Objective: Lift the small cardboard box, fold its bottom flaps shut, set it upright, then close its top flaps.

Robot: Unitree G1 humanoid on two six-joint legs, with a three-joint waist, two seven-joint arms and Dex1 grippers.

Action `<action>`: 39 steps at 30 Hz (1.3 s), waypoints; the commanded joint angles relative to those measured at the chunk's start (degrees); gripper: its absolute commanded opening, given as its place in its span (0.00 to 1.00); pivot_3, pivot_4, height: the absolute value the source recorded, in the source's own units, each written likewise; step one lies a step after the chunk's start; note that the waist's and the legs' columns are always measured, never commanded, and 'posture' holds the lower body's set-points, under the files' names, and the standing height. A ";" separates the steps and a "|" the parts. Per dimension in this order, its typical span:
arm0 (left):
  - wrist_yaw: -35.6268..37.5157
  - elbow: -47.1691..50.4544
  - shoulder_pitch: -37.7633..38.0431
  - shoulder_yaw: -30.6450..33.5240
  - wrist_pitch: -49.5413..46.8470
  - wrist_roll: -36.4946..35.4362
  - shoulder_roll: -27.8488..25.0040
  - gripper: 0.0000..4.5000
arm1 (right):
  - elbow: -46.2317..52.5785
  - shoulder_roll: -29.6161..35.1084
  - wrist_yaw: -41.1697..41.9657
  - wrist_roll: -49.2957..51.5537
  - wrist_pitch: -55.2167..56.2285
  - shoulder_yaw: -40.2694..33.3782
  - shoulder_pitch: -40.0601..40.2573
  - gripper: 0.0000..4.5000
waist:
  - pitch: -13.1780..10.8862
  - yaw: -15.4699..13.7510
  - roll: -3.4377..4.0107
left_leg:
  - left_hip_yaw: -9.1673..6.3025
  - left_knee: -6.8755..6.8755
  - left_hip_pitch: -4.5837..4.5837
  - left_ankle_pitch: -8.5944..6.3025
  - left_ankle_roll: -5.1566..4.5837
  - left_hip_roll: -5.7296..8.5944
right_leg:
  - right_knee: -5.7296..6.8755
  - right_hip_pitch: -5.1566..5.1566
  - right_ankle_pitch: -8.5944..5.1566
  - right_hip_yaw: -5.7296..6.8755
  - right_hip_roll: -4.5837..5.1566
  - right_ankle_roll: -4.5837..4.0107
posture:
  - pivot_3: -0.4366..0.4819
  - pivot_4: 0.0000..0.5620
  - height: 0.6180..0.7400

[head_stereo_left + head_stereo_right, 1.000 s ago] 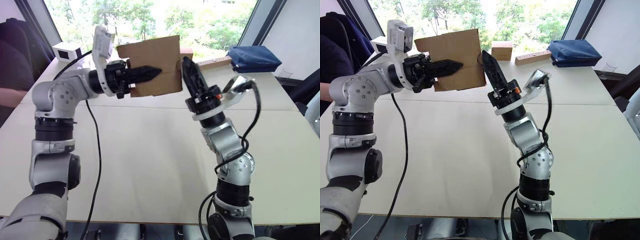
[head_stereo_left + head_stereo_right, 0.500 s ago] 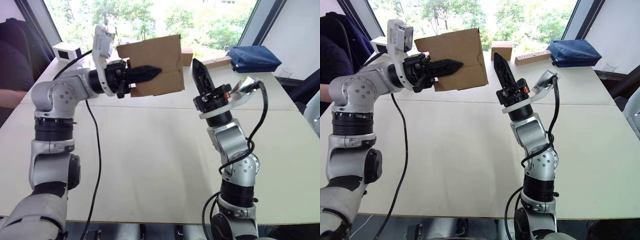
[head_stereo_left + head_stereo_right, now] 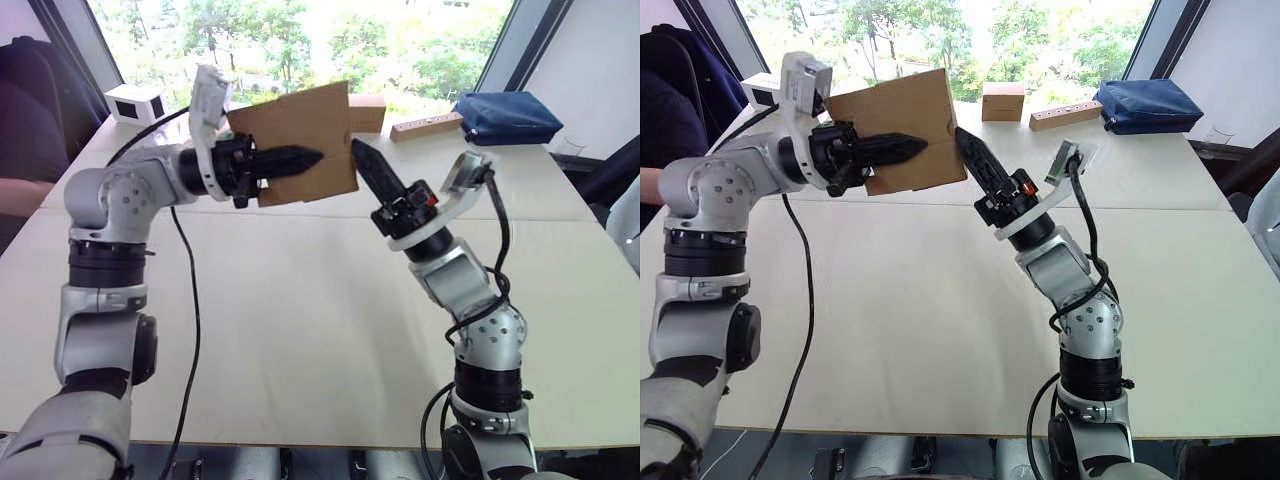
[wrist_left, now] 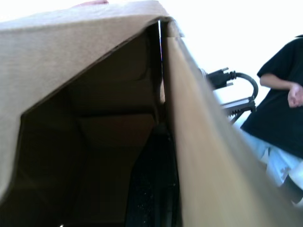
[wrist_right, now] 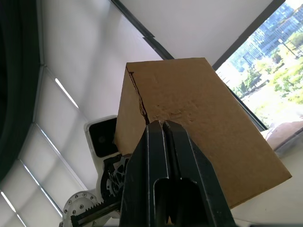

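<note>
Small cardboard box (image 3: 300, 145) is hanging in the air above the far part of the bench (image 3: 300, 300), tilted, with the left gripper (image 3: 300, 158) gripping one of its walls: one of the fingers (image 3: 285, 157) is lying across the outer face and the other is reaching inside, as the left wrist view is showing. The right gripper (image 3: 362, 160) is pointing up with its fingers pressed together, its tip touching the box's lower right edge.

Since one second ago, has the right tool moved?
Yes. The right tool swung toward the robot's left and now touches the box, farther from the blue bag.
</note>
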State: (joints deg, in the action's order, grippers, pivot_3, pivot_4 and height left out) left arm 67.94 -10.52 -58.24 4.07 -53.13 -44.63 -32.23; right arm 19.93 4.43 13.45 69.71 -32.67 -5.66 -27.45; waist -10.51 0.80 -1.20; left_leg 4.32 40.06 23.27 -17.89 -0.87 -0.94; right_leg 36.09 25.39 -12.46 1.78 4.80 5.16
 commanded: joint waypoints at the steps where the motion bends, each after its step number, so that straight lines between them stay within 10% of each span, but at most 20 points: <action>1: 1.16 2.53 -0.85 -1.35 0.06 -0.07 0.26 0.00 | 2.48 -0.12 1.54 -0.72 -2.02 3.64 -0.07 0.00 | 0.00 0.01 0.00 | 0.00 0.00 0.00 0.00 0.00 0.00 | 0.00 0.00 0.00 0.00 0.00 0.00 | 0.48 0.27 1.00; 10: 6.17 2.17 -2.74 -5.94 1.41 4.53 -4.62 0.00 | 6.59 9.12 2.51 0.28 -4.90 -2.52 5.28 0.00 | 0.00 -0.16 0.00 | 0.00 0.00 0.01 0.00 0.00 0.02 | -0.01 -0.01 0.00 0.00 0.02 0.00 | 0.48 0.27 1.00; 15: 20.37 2.42 -10.44 -22.10 14.02 20.79 -14.77 0.00 | 12.39 33.28 10.35 -4.30 -13.20 -7.37 15.00 0.00 | -0.02 -0.31 0.00 | 0.04 0.00 0.08 -0.09 -0.15 0.11 | -0.17 0.01 -0.01 0.00 0.09 -0.02 | 0.48 0.27 1.00; 22: 24.56 -0.94 -22.60 -42.89 21.03 35.83 -15.53 0.00 | 16.96 48.32 17.60 -15.07 -13.03 -7.11 21.38 0.00 | 0.01 -0.37 0.08 | 0.06 -0.01 -0.01 -0.11 -0.20 0.12 | -0.27 -0.06 -0.09 -0.05 -0.13 -0.12 | 0.48 0.27 1.00; 34: 24.56 5.29 -22.94 -59.34 2.63 43.24 -9.15 0.00 | 27.23 52.66 16.61 -30.64 -12.28 -0.43 27.16 0.00 | 0.00 -0.25 0.04 | 0.01 0.04 0.08 -0.13 -0.23 0.10 | -0.16 0.05 -0.13 -0.10 -0.12 0.15 | 0.48 0.27 1.00; 39: 24.44 3.86 -20.61 -60.56 10.36 47.89 -7.06 0.00 | 27.42 46.14 12.90 -31.78 -11.35 0.84 24.75 0.00 | 0.00 -0.48 0.00 | -0.02 0.08 0.08 -0.12 -0.22 0.09 | -0.11 0.04 -0.14 -0.07 -0.13 0.15 | 0.48 0.27 1.00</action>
State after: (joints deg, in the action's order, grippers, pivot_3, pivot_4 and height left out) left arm 92.26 -6.75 -77.99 -56.97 -45.30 1.35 -39.71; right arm 45.99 51.74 27.75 38.45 -45.16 -4.57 -1.70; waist -10.50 0.32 -1.19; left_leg 4.31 40.14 23.35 -18.02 -1.09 -0.83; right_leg 35.98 25.43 -12.60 1.69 4.69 5.31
